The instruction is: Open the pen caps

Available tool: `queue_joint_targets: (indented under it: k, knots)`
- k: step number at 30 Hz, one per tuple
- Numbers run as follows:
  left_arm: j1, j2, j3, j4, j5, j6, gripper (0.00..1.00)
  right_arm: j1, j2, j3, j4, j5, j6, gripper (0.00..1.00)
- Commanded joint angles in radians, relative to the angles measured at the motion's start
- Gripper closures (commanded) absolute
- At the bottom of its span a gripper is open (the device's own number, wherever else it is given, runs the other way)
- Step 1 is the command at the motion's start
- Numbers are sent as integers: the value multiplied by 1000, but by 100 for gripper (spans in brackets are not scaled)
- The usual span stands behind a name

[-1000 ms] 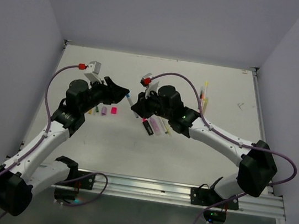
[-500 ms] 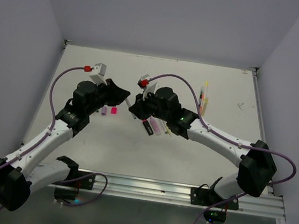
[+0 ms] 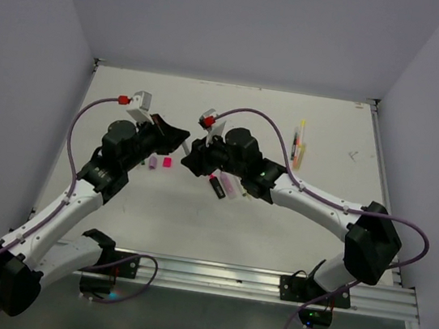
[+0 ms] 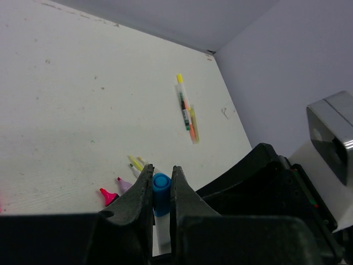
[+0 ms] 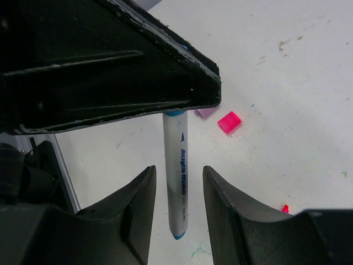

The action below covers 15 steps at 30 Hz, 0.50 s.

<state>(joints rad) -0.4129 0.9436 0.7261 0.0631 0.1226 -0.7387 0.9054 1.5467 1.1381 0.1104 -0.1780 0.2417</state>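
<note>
Over the middle of the bench (image 3: 273,246) the right gripper (image 5: 179,172) has its fingers open on both sides of a white pen (image 5: 177,210) — not touching it. The left gripper (image 4: 161,172) pinches the blue cap (image 4: 161,192) tight. A pink cap (image 5: 229,122) lies underneath — more pens (image 4: 187,113) lie by the far right edge

A white pen (image 5: 176,182) with blue writing pokes out of the left tool (image 4: 161,172). The tool pinches the pen's blue cap (image 4: 161,190), and the cap is on. A pink cap (image 3: 167,162) and a lilac cap (image 3: 153,163) lie side by side on the desk (image 3: 234,232). Thin yellow and orange pens (image 4: 186,107) lie far off together.
</note>
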Motion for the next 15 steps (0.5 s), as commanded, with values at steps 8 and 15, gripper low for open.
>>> queue_joint_targets:
  k: [8,15]
  knots:
    - [-1,-40,-17,70,-35,25,100,7,64,81,49,-43,15,81]
    - [0,-52,-16,104,-184,21,100,7,18,-1,22,-41,11,100]
